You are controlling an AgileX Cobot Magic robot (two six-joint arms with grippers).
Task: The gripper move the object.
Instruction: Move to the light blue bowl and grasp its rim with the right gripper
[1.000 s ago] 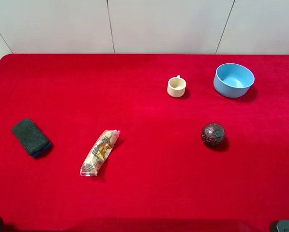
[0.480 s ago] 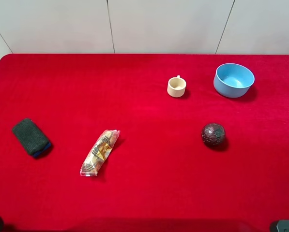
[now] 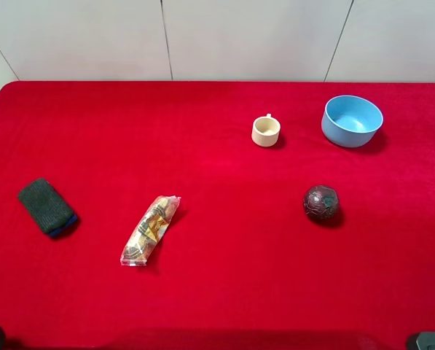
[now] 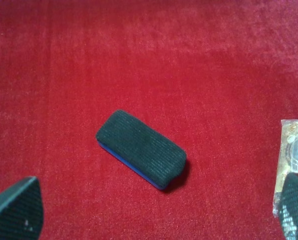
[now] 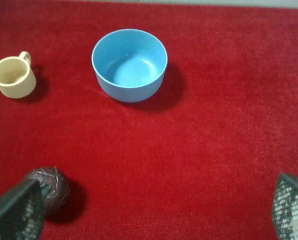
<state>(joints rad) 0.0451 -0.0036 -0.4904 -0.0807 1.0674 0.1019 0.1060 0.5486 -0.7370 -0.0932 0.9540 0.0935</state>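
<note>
Seen from the high exterior camera, the red worktop (image 3: 217, 292) carried five things. The light blue bowl (image 3: 352, 120) stood upright at the far right, close to the far edge. The cream cup (image 3: 266, 131) stood to its left, apart from it. The dark ball (image 3: 320, 203) lay nearer the camera, well apart from both. On the left half lay a snack packet (image 3: 150, 230) and, further left, a dark sponge (image 3: 47, 207).

In the left wrist view, the left gripper (image 4: 154, 212) hung above the worktop (image 4: 149, 50) with its fingers (image 4: 16, 210) spread wide, one tip at each side of the picture, and they held nothing. The sponge (image 4: 141, 148) lay flat ahead of them, with a dark ribbed top and a blue base. The end of the snack packet (image 4: 291, 150) showed just beside one fingertip.

In the right wrist view, the right gripper (image 5: 153, 210) was likewise wide open and empty, its fingers (image 5: 288, 207) at opposite sides of the picture. The bowl (image 5: 130, 65) sat upright and empty on the worktop (image 5: 213, 150) ahead, well apart from both fingertips. The cup (image 5: 12, 77) stood beside it without touching. The ball (image 5: 51, 187) lay on the worktop, well below the fingertips.
</note>
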